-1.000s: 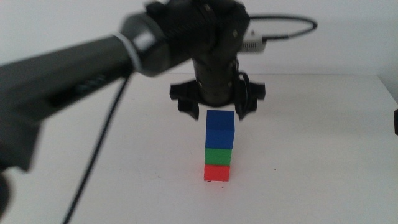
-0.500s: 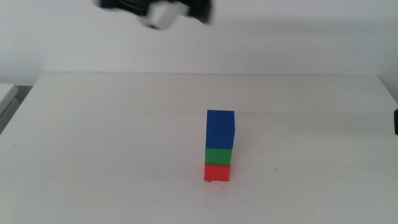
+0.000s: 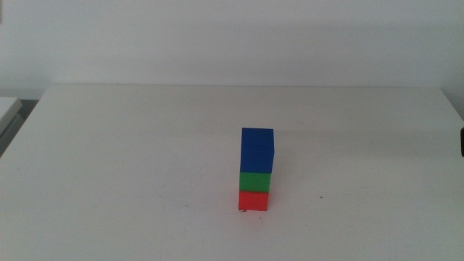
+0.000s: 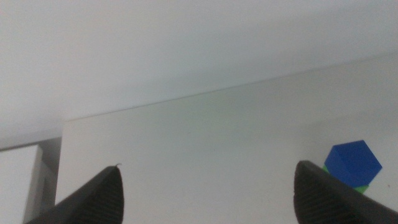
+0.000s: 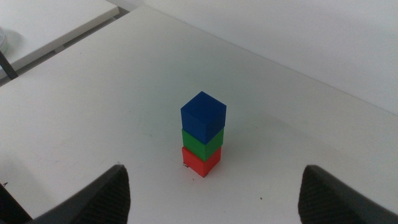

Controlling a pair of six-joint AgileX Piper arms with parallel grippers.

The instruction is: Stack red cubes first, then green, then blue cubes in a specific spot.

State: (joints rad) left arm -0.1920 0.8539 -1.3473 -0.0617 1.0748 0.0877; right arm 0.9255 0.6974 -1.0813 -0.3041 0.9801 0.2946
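The three cubes stand in one upright stack on the white table. The red cube (image 3: pixel 253 201) is at the bottom, the green cube (image 3: pixel 255 181) is on it, and the blue cube (image 3: pixel 257 150) is on top. The marked spot is under the stack; only a tiny dark scribble (image 3: pixel 243 211) shows at the red cube's base. Neither arm is in the middle view. My left gripper (image 4: pixel 208 199) is open and empty, well away from the stack, with the blue cube (image 4: pixel 352 163) beside one jaw. My right gripper (image 5: pixel 214 199) is open and empty, back from the stack (image 5: pixel 202 134).
A single dark speck (image 3: pixel 321 196) lies on the table right of the stack. A dark object (image 3: pixel 462 142) pokes in at the right edge. A lower white surface (image 3: pixel 7 109) lies past the table's left edge.
The left arm, which hung open just above the blue cube, has lifted away and left the middle view. The stack has not moved.
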